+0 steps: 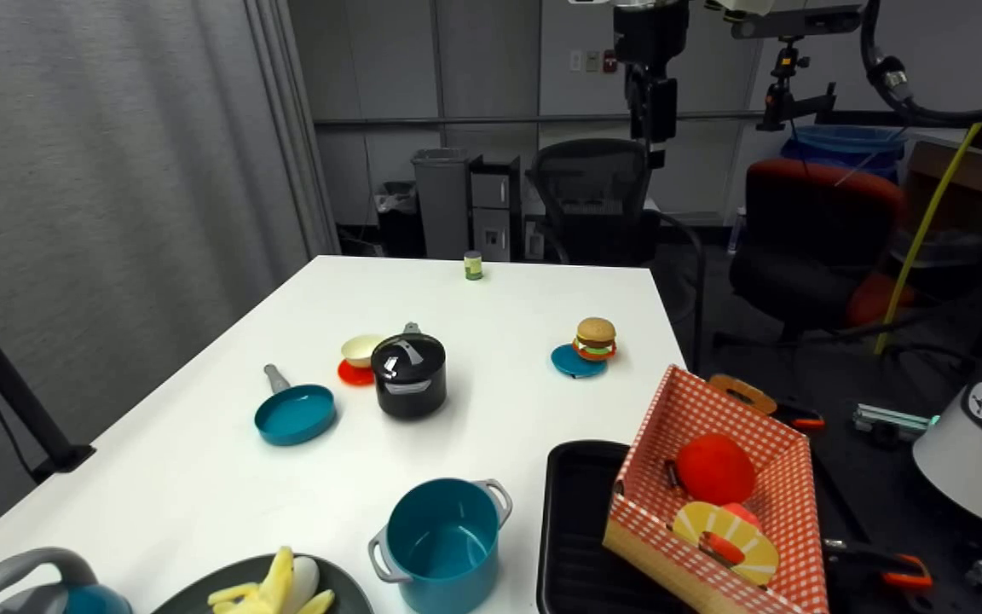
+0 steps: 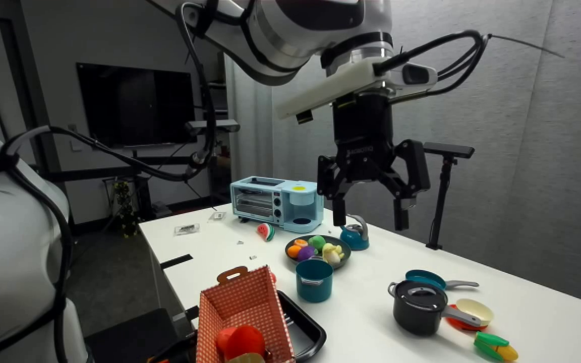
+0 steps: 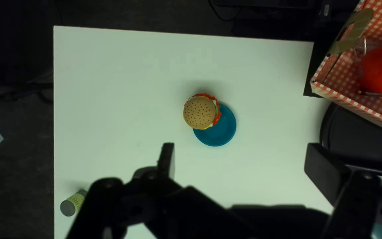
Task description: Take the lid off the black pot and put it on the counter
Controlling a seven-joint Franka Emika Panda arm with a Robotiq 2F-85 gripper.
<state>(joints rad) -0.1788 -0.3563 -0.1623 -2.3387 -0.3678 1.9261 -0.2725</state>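
The black pot stands upright on the white counter, with its grey handle pointing away in an exterior view; the pot shows in both exterior views. The dark, glossy round lid sits on top of the pot; the lid covers its mouth. My gripper is open and empty, high above the counter and apart from the pot. In the wrist view my gripper's fingers are spread wide over bare counter. The pot and lid are out of the wrist view.
A teal pan and a cream bowl on a red plate sit close beside the pot. A teal pot, black tray and checkered box stand nearer the robot. A toy burger rests on a blue plate.
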